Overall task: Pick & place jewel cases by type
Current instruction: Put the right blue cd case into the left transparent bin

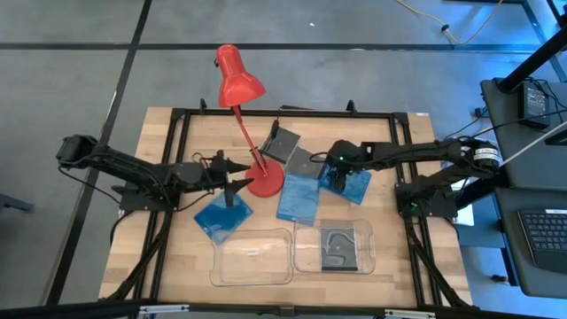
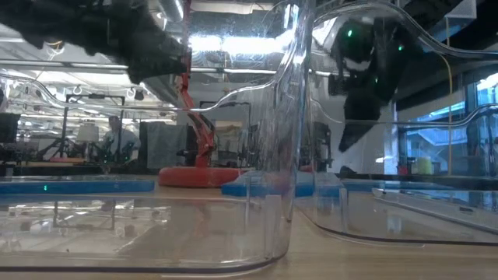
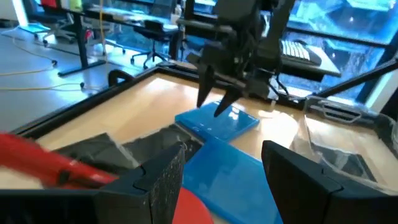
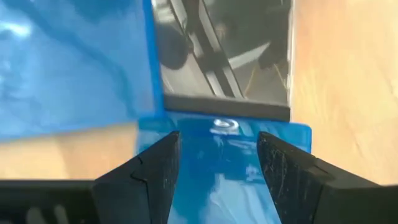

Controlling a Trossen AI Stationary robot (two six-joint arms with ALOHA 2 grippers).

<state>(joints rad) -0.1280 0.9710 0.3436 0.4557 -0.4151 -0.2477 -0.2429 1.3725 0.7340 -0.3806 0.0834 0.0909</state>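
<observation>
Right gripper (image 4: 214, 165): fingers spread apart, held just above a blue jewel case (image 4: 230, 168), nothing clamped.
Blue jewel case: lain directly beneath, between the fingers.
Left gripper (image 1: 237, 174): fingers apart, near the lamp base (image 1: 266, 182).

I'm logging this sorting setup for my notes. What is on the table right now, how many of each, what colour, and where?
Blue cases: three; one by the left gripper, one mid-table, one under the right gripper.
Dark cases: three; two behind the lamp base, one in the right tray.
Trays: two, clear, near edge; left one holds nothing, right one holds a dark case.
Lamp: one, red, base mid-table.
Left gripper: jaws open, beside the lamp base.
Right gripper: jaws open over a blue case.
</observation>
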